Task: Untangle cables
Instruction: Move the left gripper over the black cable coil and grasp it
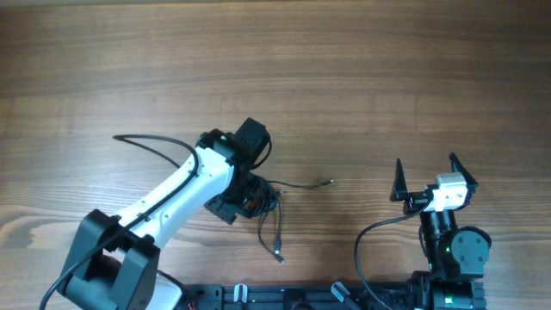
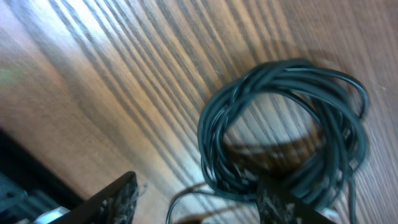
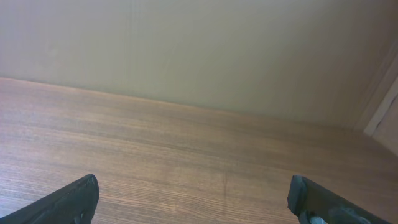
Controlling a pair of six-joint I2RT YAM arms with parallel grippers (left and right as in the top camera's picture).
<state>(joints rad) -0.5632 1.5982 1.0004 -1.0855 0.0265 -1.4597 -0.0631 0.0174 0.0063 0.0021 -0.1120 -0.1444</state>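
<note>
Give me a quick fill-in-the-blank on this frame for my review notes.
The cables lie under the ___ tool.
The right tool is ___ and holds nothing.
The table is made of ___.
Missing: left; open; wood.

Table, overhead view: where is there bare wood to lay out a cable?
The whole far half of the table is bare, and so is the strip between the cables and the right arm. It is crowded around them under the left arm.
</note>
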